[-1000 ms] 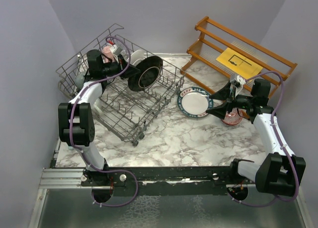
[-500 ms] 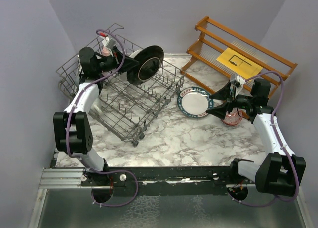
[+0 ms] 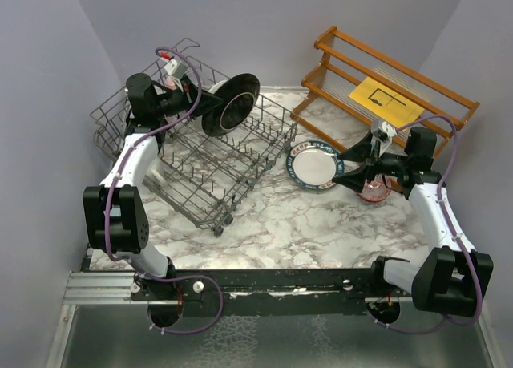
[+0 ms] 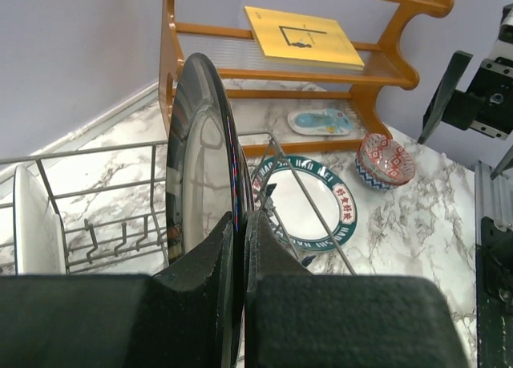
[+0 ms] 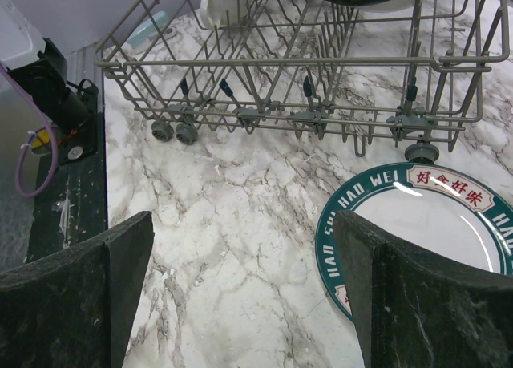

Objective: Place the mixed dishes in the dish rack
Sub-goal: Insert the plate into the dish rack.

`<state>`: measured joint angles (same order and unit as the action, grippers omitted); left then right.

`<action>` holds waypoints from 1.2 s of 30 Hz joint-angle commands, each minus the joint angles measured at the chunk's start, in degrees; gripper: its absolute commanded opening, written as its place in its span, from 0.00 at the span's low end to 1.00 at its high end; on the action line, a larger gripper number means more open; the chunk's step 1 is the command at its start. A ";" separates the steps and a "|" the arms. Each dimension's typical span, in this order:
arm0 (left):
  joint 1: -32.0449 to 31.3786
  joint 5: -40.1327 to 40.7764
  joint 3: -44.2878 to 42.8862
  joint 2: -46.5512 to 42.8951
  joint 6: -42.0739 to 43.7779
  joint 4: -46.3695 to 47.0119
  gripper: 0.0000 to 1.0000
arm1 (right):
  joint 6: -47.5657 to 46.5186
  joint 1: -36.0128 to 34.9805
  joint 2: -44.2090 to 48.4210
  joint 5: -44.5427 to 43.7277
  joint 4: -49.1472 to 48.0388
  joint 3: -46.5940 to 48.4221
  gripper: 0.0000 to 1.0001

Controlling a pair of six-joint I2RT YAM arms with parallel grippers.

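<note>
My left gripper (image 3: 210, 105) is shut on the rim of a black-rimmed plate (image 3: 232, 103), which it holds upright on edge above the far side of the dish rack (image 3: 200, 175). In the left wrist view the plate (image 4: 200, 159) stands edge-on between the shut fingers (image 4: 216, 256). A white plate (image 4: 32, 224) stands in the rack (image 4: 96, 155). A teal-rimmed plate (image 3: 314, 164) with red characters lies on the marble beside the rack. My right gripper (image 3: 345, 172) hangs open next to it, and its fingers (image 5: 401, 288) frame bare marble and the plate's edge (image 5: 433, 224). A red patterned bowl (image 3: 374, 190) sits under the right wrist.
A wooden slatted shelf (image 3: 385, 79) stands at the back right with a yellow paper sheet (image 3: 385, 101) on it and a small blue dish (image 4: 321, 121) at its foot. The rack's wheels (image 5: 172, 131) rest on the marble. Purple walls close in on both sides.
The left arm has turned its wrist and carried the black-rimmed plate up above the rack. The right arm has not moved.
</note>
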<state>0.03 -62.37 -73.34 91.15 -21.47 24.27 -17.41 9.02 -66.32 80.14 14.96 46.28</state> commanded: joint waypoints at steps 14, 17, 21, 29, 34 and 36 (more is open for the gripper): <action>-0.27 1.68 0.41 4.42 5.35 2.21 0.00 | -0.78 0.30 0.83 -0.93 -0.11 -0.28 0.93; -0.59 1.41 0.27 5.34 7.02 0.75 0.00 | -0.78 0.30 0.78 -0.86 -0.12 -0.23 0.93; -1.14 1.82 -0.84 5.70 10.07 -2.83 0.00 | -0.87 0.30 0.76 -0.87 -0.08 -0.18 0.93; -2.22 3.40 -1.44 7.08 12.87 -6.32 0.10 | -0.96 0.30 0.70 -0.86 0.04 -0.10 0.93; -2.58 3.92 -1.72 6.43 13.48 -7.28 0.24 | -1.03 0.30 0.69 -0.91 0.07 -0.07 0.93; -2.68 4.16 -1.72 6.34 13.19 -7.08 0.29 | -1.05 0.30 0.78 -0.89 0.15 -0.05 0.93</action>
<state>-2.17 -58.70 -73.01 98.37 -9.96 17.04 -17.78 9.02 -66.32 80.14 14.96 46.28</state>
